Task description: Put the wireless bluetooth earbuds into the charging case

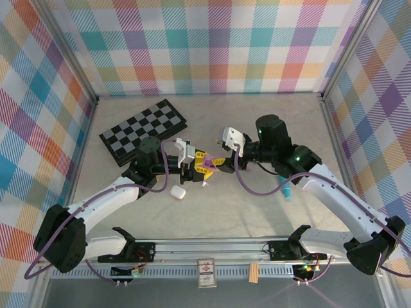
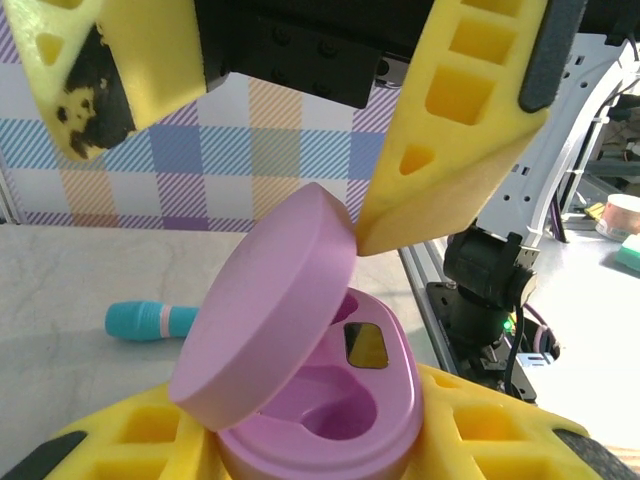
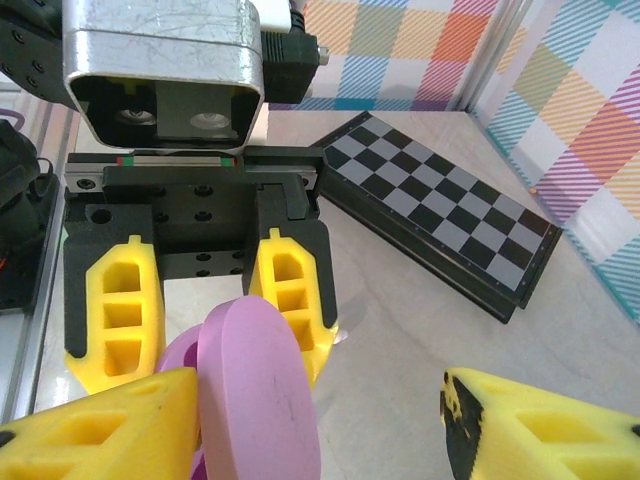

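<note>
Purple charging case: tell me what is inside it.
The open purple charging case shows two empty moulded wells and a dark glossy rectangle. Its raised lid hides the interior's left part, so a bud there cannot be ruled out.

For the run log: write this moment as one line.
left end effector shut on purple case | right end effector open, finger touching lid | lid open | visible socket empty

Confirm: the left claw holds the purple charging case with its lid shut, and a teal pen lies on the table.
Wrong on the lid: the left wrist view shows the purple charging case in the left claw with its lid open. The teal pen does lie on the table.
</note>
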